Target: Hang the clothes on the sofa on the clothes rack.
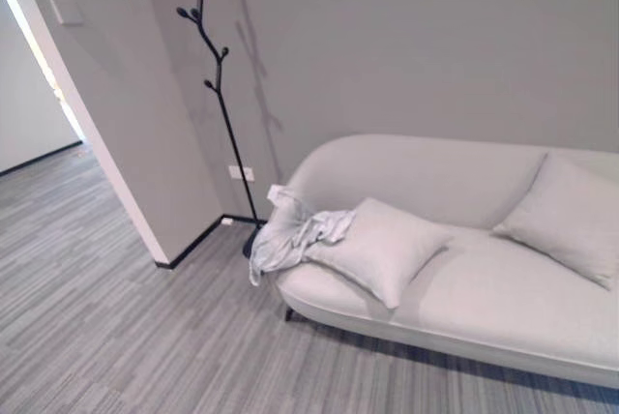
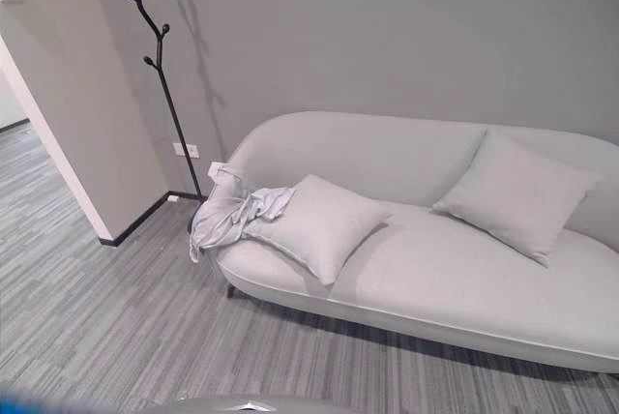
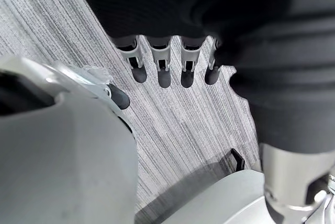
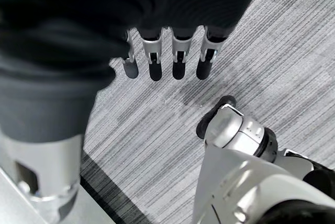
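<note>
Grey sofa (image 1: pixel 503 308), crumpled clothes (image 1: pixel 290 235), rack (image 1: pixel 218 85) top cropped

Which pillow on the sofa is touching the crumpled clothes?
The pillow at the sofa's left end, nearest the clothes rack; the clothes lie against it. The other pillow sits apart, far right.

Right hand (image 4: pixel 172 51) hangs relaxed — fingers straight — over striped carpet (image 4: pixel 282 46).

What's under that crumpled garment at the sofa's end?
The pale garment lies over the sofa's left armrest end, one edge against the near cushion, part hanging down toward the floor. The rack's base stands behind it, partly covered. Anything beneath the folds is hidden.
</note>
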